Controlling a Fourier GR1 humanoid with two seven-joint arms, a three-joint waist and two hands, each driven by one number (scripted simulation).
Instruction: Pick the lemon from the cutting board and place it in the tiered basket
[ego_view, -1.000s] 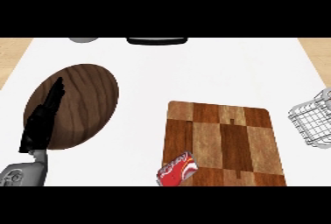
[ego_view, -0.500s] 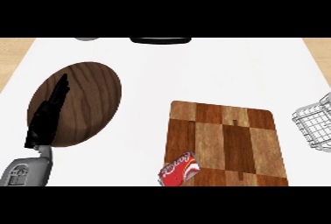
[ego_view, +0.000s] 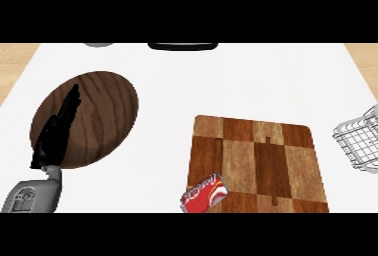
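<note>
The left robot hand (ego_view: 57, 131) comes in from the near left, on a grey forearm (ego_view: 33, 195) that shows at the lower left edge; the black fingers are held straight and close together, pointing toward the far side, slightly rightward; they hold nothing, so the hand is released; it lies over the left part of a round dark wooden plate (ego_view: 100, 117), whether touching it or above it cannot be told. The right robot hand shows nowhere.

The plate sits on the white worktop (ego_view: 244, 80), left of centre. To the right of it, well apart, lies the cutting board (ego_view: 258, 160), a rectangle of light and dark wooden blocks, its near end running to the lower edge of the view. A red can (ego_view: 204, 194) lies on its side at the near left corner of the board, partly over the board's edge. The lemon cannot be seen on the board or anywhere else. At the right edge a white wire tiered basket (ego_view: 358, 142) is partly in view, just beside the board's far right corner. At the far edge two dark and grey items are cut off, too little showing to name.
</note>
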